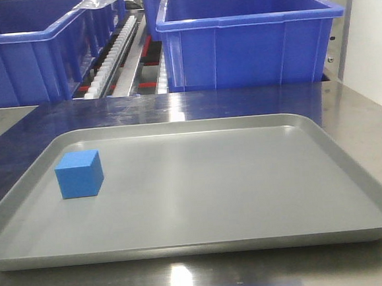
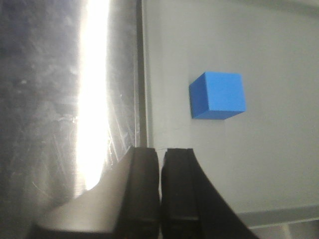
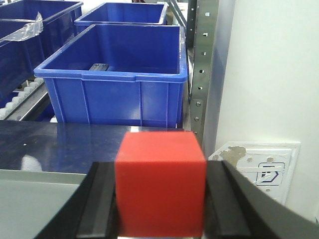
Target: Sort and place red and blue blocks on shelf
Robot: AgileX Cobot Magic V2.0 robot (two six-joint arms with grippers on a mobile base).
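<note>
Right end effector (image 3: 160,211): black jaws clamped on two opposite side faces of the red block (image 3: 160,181). The block is a matte, plain cube with no long axis, held level with one flat face square to the wrist camera.

Left end effector (image 2: 160,162): black jaws slightly open, nothing between them, over the tray's edge.

Blue block (image 1: 79,173): matte cube, same form. It rests flat on the tray near its left rim, turned slightly so two side faces show from the front, and is apart from the left end effector.

Tray (image 1: 247,185): shallow, grey, smooth, with rounded corners. It lies on the surface.

Surface (image 1: 364,113): brushed, reflective steel.

Bins (image 1: 249,39): large, blue plastic, open-topped, standing behind the tray.
</note>
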